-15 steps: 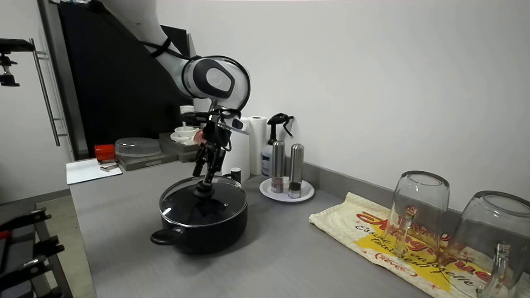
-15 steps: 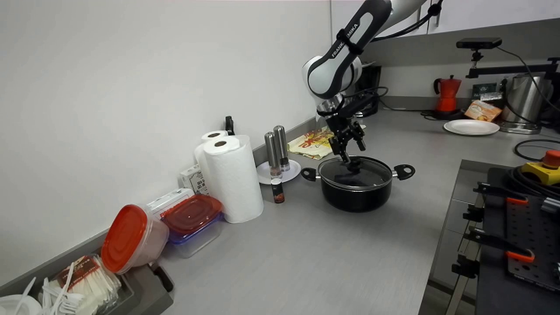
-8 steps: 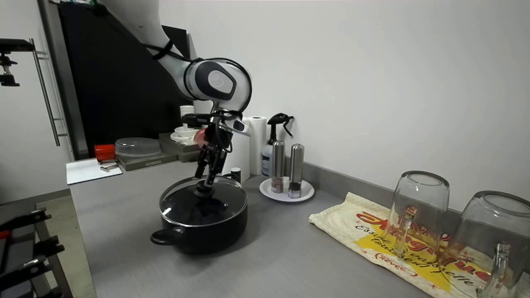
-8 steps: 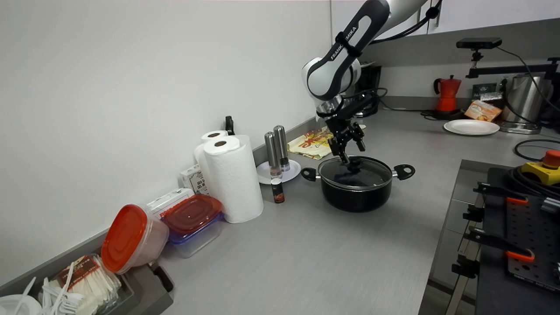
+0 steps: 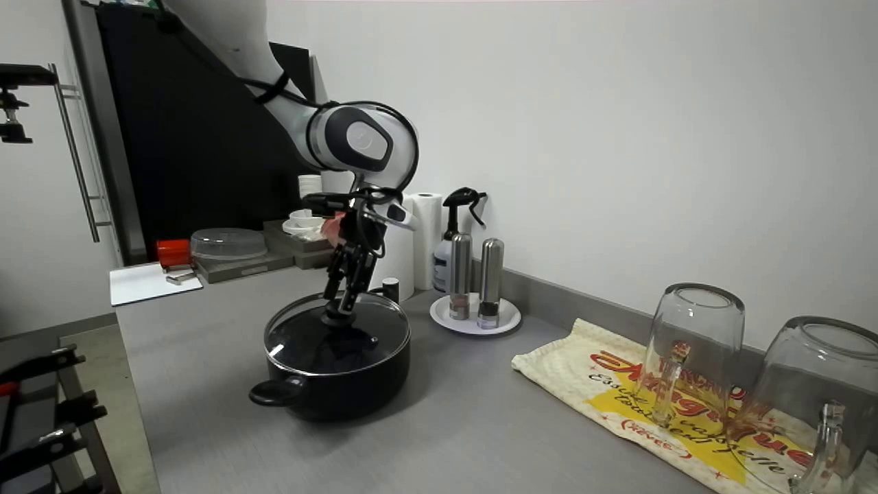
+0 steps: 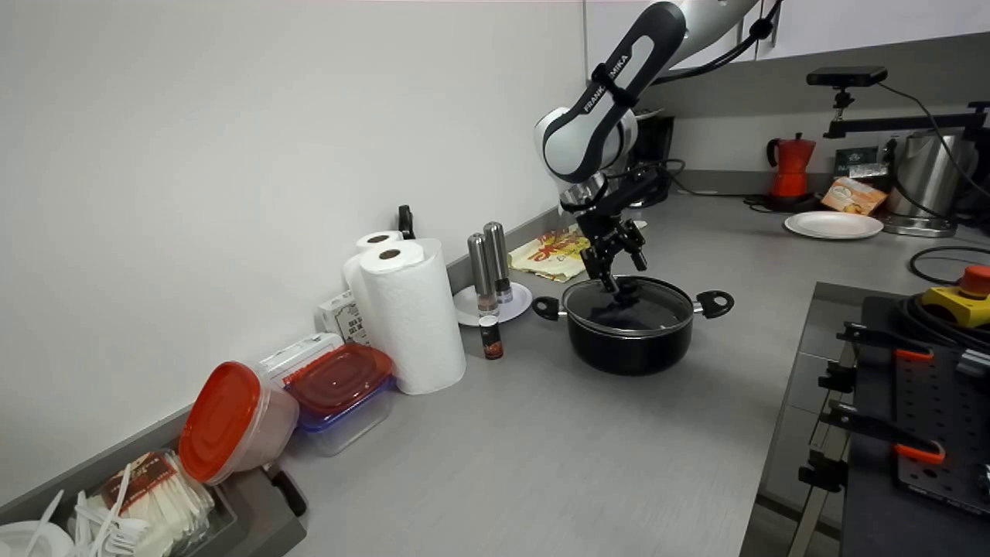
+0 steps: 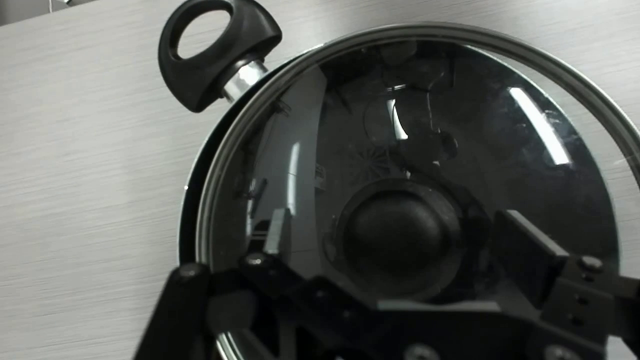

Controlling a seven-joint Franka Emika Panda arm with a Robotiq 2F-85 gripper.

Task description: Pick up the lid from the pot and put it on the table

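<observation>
The glass lid (image 5: 309, 346) sits on the black pot (image 5: 357, 394). Both also show in an exterior view, the lid (image 6: 653, 313) and the pot (image 6: 628, 357). In the wrist view the lid (image 7: 360, 105) lies slightly off-centre on the pot's rim. My gripper (image 5: 339, 300) points down over the lid's middle; it also shows in an exterior view (image 6: 626, 275). In the wrist view my gripper (image 7: 399, 234) is open. Its fingers stand left and right of the black knob (image 7: 397, 240), with a gap on each side. The pot rests on the grey table (image 5: 473, 418).
Two steel mills (image 5: 491, 285) stand on a white plate (image 5: 509, 319) near the wall. A small spice jar (image 6: 490, 336) and paper towel rolls (image 6: 418, 325) stand beside the pot. Upturned glass mugs (image 5: 699, 322) stand on a patterned cloth (image 5: 549, 353). Plastic containers (image 6: 340, 379) line the wall.
My gripper has come down slightly, its fingertips now lower beside the knob. The lid and pot have not moved.
</observation>
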